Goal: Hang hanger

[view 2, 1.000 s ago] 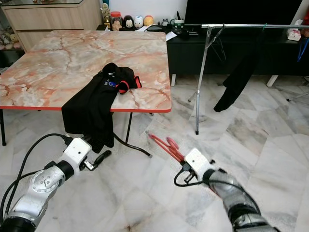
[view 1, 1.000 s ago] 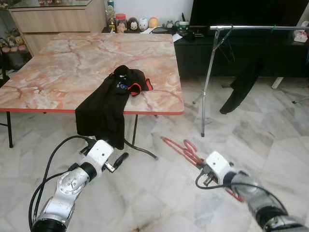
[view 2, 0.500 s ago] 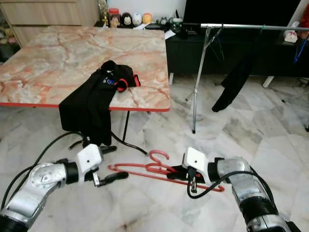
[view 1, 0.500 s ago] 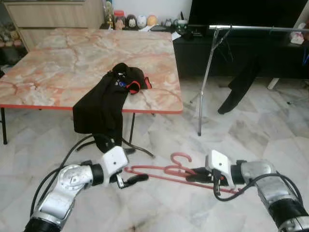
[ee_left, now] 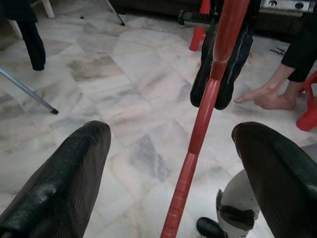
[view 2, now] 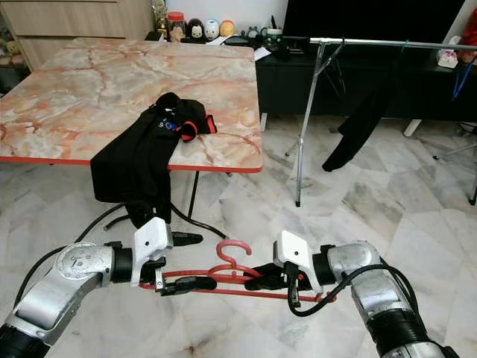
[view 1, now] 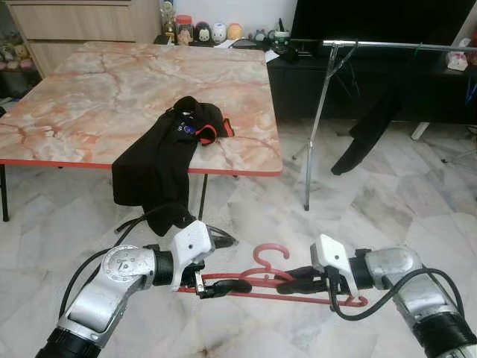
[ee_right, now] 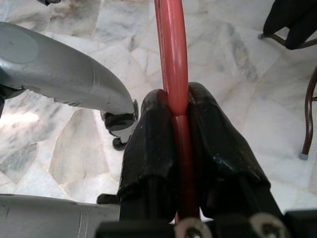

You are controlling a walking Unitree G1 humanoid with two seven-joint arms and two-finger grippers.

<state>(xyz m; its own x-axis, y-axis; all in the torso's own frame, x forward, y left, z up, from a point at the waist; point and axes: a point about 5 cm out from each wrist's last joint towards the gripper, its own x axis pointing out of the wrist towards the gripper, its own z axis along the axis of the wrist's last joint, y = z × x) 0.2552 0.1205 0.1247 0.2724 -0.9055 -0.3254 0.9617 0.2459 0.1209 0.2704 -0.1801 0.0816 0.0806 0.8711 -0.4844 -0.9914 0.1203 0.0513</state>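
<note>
— Where is the red hanger (view 1: 277,274)?

— Held level above the marble floor (view 1: 417,201), between the two arms. The right gripper (view 1: 287,280) has its black fingers (ee_right: 213,144) pinched tight on the bar, near the hook.

— And the other claw?

— The left gripper (view 1: 232,286) sits at the bar's far end with its fingers (ee_left: 74,173) spread wide; in the left wrist view the red bar runs through the gap and touches neither.

— What room is there to move?

— Open floor to the right, up to the metal clothes rail (view 1: 395,43), where a dark garment (view 1: 369,123) hangs. The marble table (view 1: 89,97) stands ahead on the left, its red-trimmed edge near the left arm; a black jacket (view 1: 165,160) droops over that edge. A person's bare foot (ee_left: 265,96) rests on the floor in the left wrist view.

— Any writing?

— A small patch on the jacket, too small to read.
</note>
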